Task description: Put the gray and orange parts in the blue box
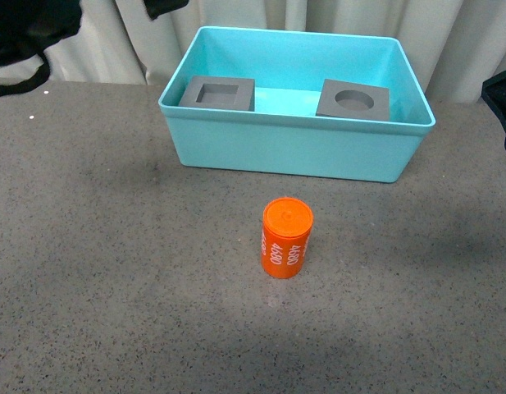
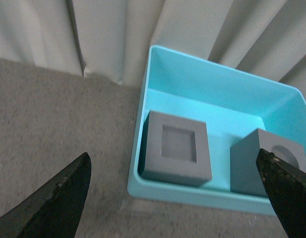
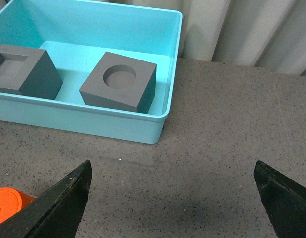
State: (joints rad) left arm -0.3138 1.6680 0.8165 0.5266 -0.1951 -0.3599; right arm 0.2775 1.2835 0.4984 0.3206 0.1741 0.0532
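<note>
The blue box (image 1: pixel 294 152) stands at the back middle of the table. Inside it sit the gray cube with a square recess (image 1: pixel 219 93) on the left and the gray cube with a round recess (image 1: pixel 353 100) on the right. The orange cylinder (image 1: pixel 285 238) with white "4680" print stands upright on the table in front of the box. My left gripper (image 2: pixel 172 161) is open and empty, above the box's near left corner (image 2: pixel 143 191). My right gripper (image 3: pixel 172 163) is open and empty over bare table beside the box's right end (image 3: pixel 157 126), with the cylinder's top (image 3: pixel 6 206) showing near one finger.
The table is a speckled gray-brown surface (image 1: pixel 113 271). Pale curtains (image 1: pixel 318 16) hang behind the box. Dark arm parts show at the top left (image 1: pixel 23 33) and at the right edge (image 1: pixel 503 103) of the front view.
</note>
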